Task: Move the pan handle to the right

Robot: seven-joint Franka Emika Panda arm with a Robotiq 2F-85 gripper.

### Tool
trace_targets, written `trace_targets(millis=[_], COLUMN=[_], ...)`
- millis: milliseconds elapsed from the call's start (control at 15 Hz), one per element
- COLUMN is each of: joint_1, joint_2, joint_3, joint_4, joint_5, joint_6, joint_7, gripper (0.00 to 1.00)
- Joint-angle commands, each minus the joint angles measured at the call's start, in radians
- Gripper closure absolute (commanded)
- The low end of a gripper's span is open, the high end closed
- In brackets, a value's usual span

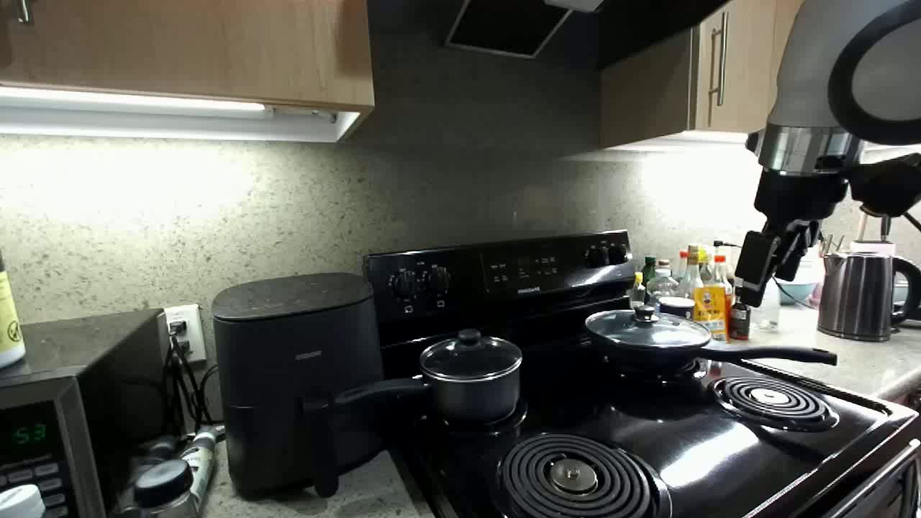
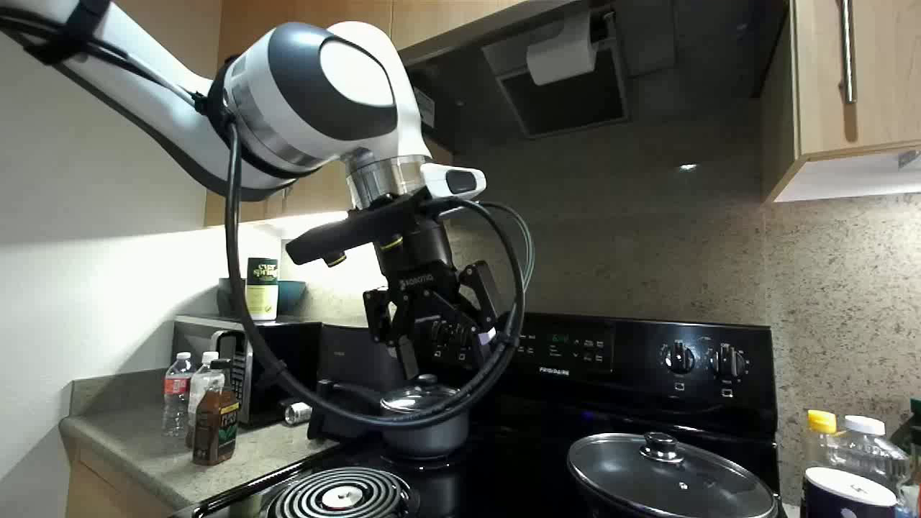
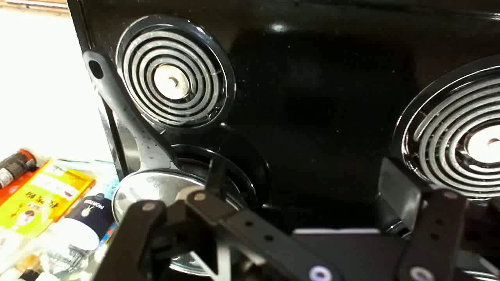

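Gripper (image 3: 306,181) up over stove (image 3: 312,109), fingers (image 3: 398,191) wide apart; pan (image 1: 640,358) (lid (image 1: 669,329) on, btw) w/ handle (image 1: 770,352) jutting nr coil burner (image 1: 770,399).

We're in a kitchen, coil stove (image 1: 669,446), hood (image 2: 575,108) above it, air fryer (image 1: 291,381) beside it, kettle (image 1: 855,298) on its opposite side

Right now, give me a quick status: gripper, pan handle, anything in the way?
Gripper open, empty. Pan handle ungripped, slanting alongside a coil burner. Bottles beside the pan could crowd its swing.
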Motion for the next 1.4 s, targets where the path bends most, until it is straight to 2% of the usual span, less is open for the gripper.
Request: trace_targets(millis=[0,600,800,1000,1200,1333], joint_1=[0.004,0.004,0.015,0.034,0.034,0.039], joint_2=[0.002,0.008,0.094,0.200,0.320,0.367], joint_3=[-0.003,-0.003,-0.019,-0.039,-0.030,-0.036], joint_4=[-0.008,-0.022,0.066,0.177,0.302,0.353], joint_5=[-0.003,-0.002,0.007,0.008,-0.029,-0.036], joint_6=[-0.005,-0.007,-0.071,-0.191,-0.334,-0.379], joint_7=[0.003,0.002,-0.034,-0.078,-0.096,-0.095], gripper=[0.00,0.00,0.00,0.00,0.00,0.00])
